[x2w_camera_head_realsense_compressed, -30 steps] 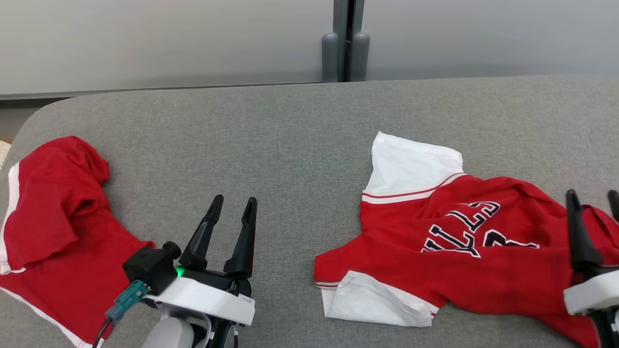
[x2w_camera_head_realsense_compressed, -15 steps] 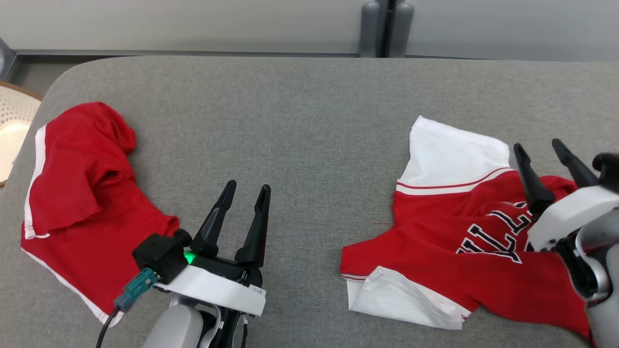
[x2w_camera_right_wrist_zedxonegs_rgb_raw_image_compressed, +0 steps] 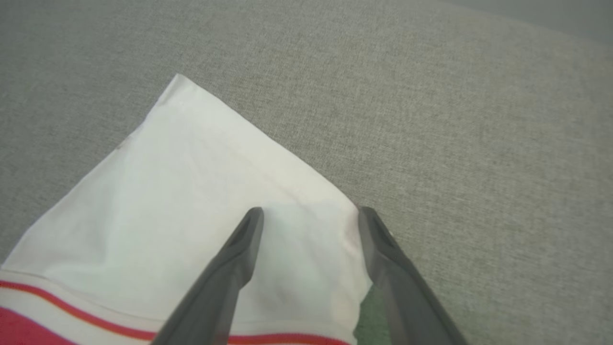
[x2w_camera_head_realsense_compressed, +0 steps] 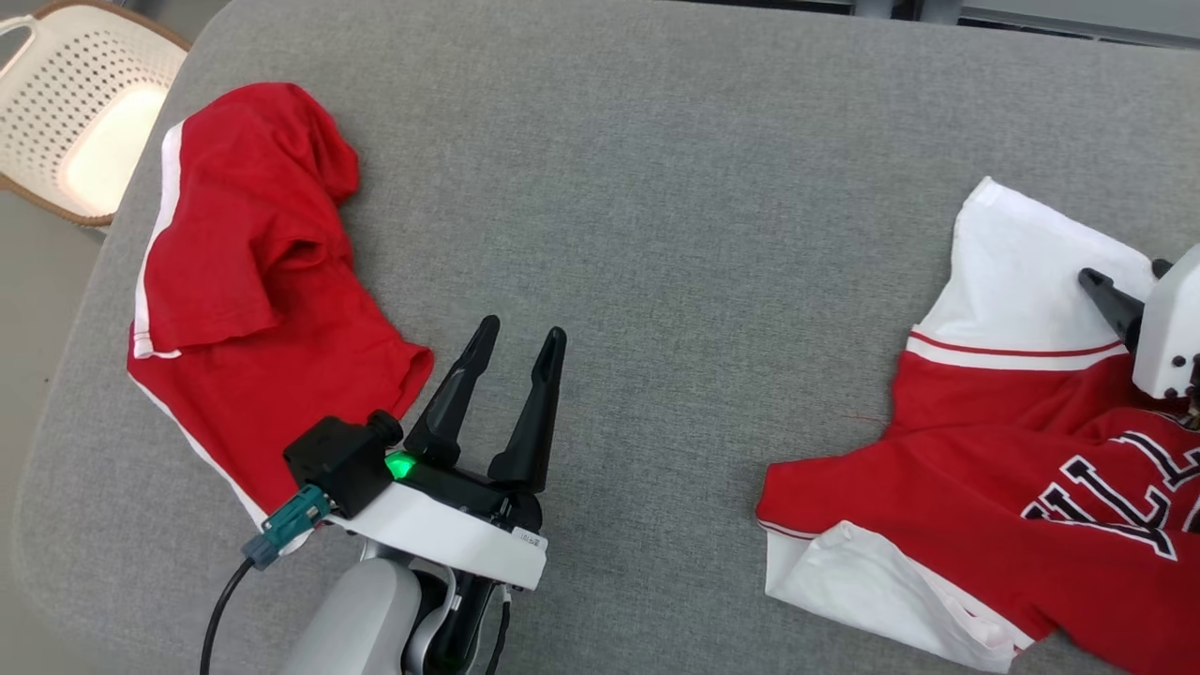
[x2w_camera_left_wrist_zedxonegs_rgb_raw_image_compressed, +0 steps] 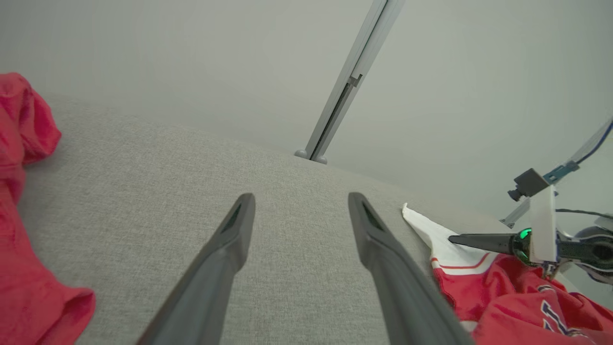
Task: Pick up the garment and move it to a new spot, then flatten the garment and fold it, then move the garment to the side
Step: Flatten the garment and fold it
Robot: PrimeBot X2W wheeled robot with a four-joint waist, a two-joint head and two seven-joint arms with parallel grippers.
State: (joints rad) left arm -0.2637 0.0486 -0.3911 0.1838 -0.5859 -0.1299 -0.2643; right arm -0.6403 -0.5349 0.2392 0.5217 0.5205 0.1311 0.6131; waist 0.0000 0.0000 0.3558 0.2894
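the red-and-white jersey [x2w_camera_head_realsense_compressed: 1012, 469] lies crumpled at the right end of the grey padded table [x2w_camera_head_realsense_compressed: 656, 234], dark lettering facing up, one white sleeve [x2w_camera_right_wrist_zedxonegs_rgb_raw_image_compressed: 191, 215] spread flat toward the table's far edge and another white panel bunched at its near edge. the right gripper [x2w_camera_head_realsense_compressed: 1125, 272] is over that far sleeve with its jaws spread wide and nothing between them; in the right wrist view one finger is above the white cloth and the other at the sleeve's hem, and whether they touch the cloth i cannot tell. the left gripper [x2w_camera_head_realsense_compressed: 523, 328] hangs over bare table near the middle, also wide and empty. red shorts [x2w_camera_head_realsense_compressed: 253, 281] lie rumpled at the table's left end, and a white perforated basket [x2w_camera_head_realsense_compressed: 56, 103] stands beyond the table's far left corner.
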